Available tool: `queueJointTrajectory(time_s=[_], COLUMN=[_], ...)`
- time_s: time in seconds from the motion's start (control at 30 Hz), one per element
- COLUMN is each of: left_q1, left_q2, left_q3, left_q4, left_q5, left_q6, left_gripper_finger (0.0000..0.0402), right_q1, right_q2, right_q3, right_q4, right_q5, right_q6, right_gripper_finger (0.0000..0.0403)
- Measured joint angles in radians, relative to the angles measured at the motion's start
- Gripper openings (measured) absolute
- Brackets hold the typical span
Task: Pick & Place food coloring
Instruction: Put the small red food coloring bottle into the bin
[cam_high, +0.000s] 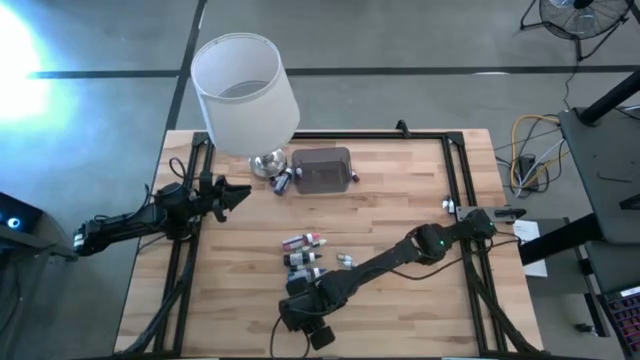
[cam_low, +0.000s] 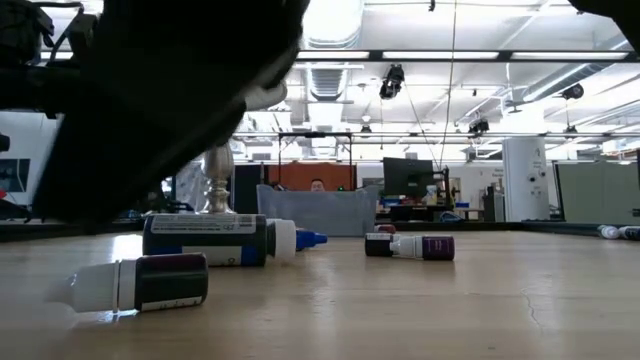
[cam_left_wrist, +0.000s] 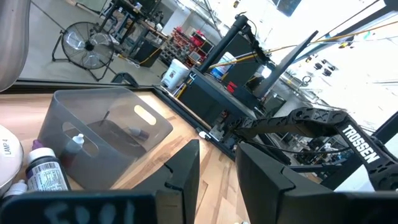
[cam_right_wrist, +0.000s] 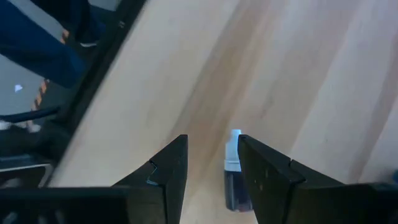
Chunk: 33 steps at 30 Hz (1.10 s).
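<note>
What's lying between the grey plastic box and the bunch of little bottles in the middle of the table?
Nothing. In the high view, only bare wood lies between the box and the bottles.

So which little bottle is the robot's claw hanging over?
Find the pale wooden table, then the right gripper at the edge far from the white-shaded lamp. Between that gripper's dark fingers lies a tiny dropper bottle with a dark body and white cap. It is the only one there; the other little bottles lie clustered nearer the table's middle.
</note>
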Motion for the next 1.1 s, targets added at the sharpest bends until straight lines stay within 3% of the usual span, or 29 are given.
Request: queueJointTrajectory(time_s=[0.17,0.73,1.1], left_q1=[0.0,0.0,0.0], left_q2=[0.0,0.0,0.0], left_q3=[0.0,0.0,0.0], left_q4=[0.0,0.0,0.0], left_q5=[0.0,0.0,0.0], left_q6=[0.0,0.0,0.0], left_gripper_finger=[0.0085,0.0085,0.0085], right_q1=[-0.002,-0.006,-0.022], right_q2=[0.0,0.0,0.0], right_q3=[-0.028,-0.067,-0.073], right_q4=[0.014,0.044,0.045], right_q5=[0.046,0.034,0.034], right_q6=[0.009,0.01,0.075], right_gripper_finger=[0.0137,0.0133,0.0077])
